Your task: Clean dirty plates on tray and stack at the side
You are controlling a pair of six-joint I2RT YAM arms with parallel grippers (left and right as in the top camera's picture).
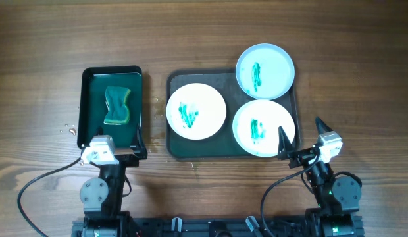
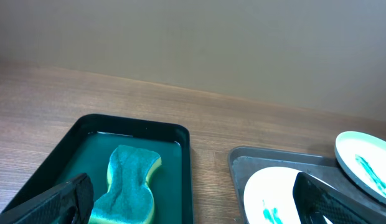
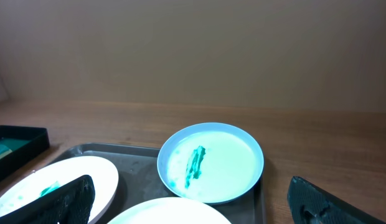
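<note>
The dark tray lies at centre right. It holds a white plate on the left and a second white plate at the front right. A pale blue plate overlaps the tray's back right corner. Each plate has a green smear. My left gripper is open and empty over the near end of the small tray, with the sponge ahead of it. My right gripper is open and empty at the tray's front right corner, and the blue plate lies ahead of it.
A small black tray with a green inside stands at the left and holds a green-yellow sponge. A few water drops lie on the wood to its left. Bare wooden table surrounds both trays.
</note>
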